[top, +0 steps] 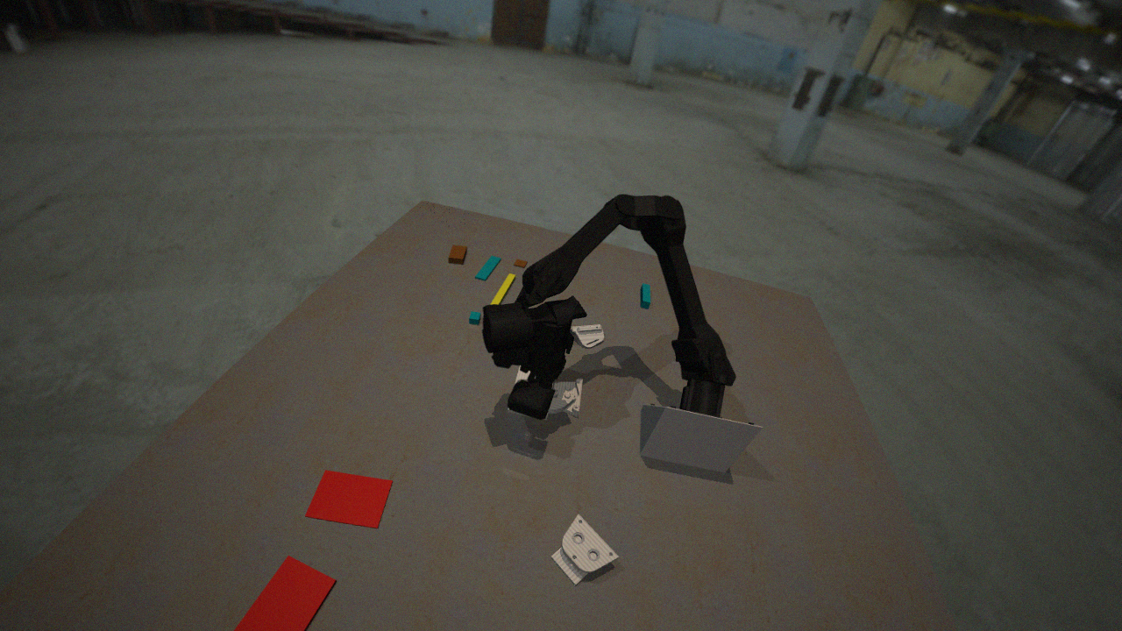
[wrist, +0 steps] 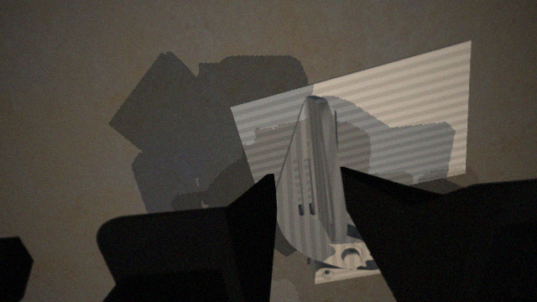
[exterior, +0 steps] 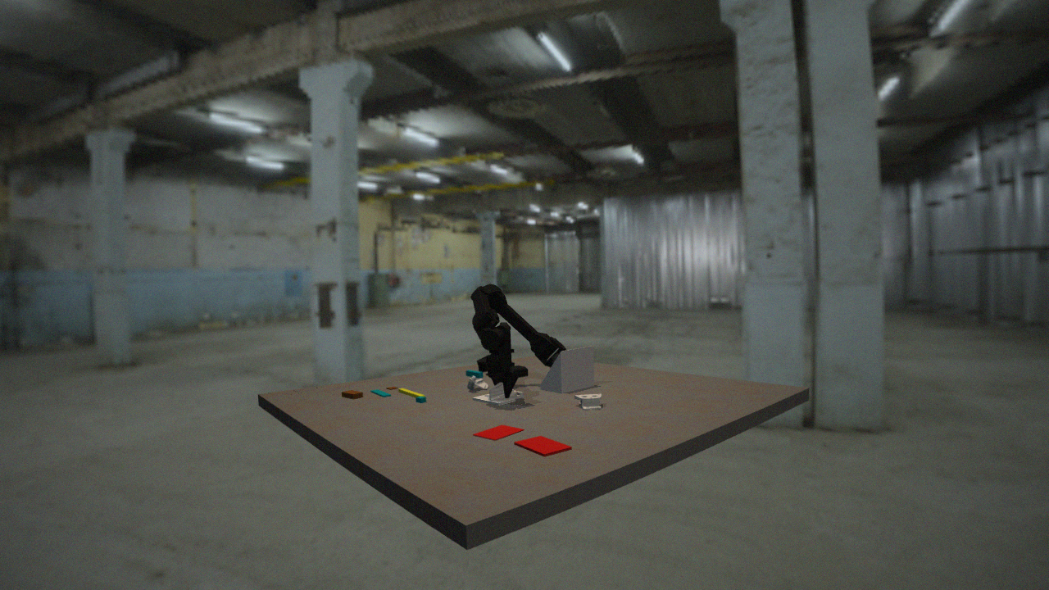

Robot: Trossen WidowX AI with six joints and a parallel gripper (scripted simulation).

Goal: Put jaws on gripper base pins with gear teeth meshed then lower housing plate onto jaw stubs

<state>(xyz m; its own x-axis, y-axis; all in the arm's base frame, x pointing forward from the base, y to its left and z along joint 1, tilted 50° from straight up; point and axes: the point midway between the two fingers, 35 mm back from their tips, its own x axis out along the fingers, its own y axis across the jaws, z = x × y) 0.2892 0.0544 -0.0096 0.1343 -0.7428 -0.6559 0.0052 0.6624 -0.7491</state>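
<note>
My gripper (top: 538, 396) (exterior: 507, 391) (wrist: 304, 178) points down and is shut on a pale jaw (wrist: 312, 168), which stands between its fingers over the gripper base. The striped base plate (exterior: 484, 399) (wrist: 428, 84) lies on the table; a round hole or pin end shows near its lower edge in the wrist view. Whether the held jaw sits on a pin is hidden. The other jaw (top: 589, 337) (exterior: 477, 383) lies apart, behind the base in the top view. The housing plate (top: 590, 542) (exterior: 588, 400), with two round holes, stands apart at the front.
A grey wedge (top: 694, 439) (exterior: 576, 369) stands at the arm's foot. Two red sheets (top: 350, 499) (top: 288, 598) lie front left. A yellow bar (top: 503, 288), teal blocks (top: 487, 267) (top: 645, 295) and brown blocks (top: 457, 254) lie at the back.
</note>
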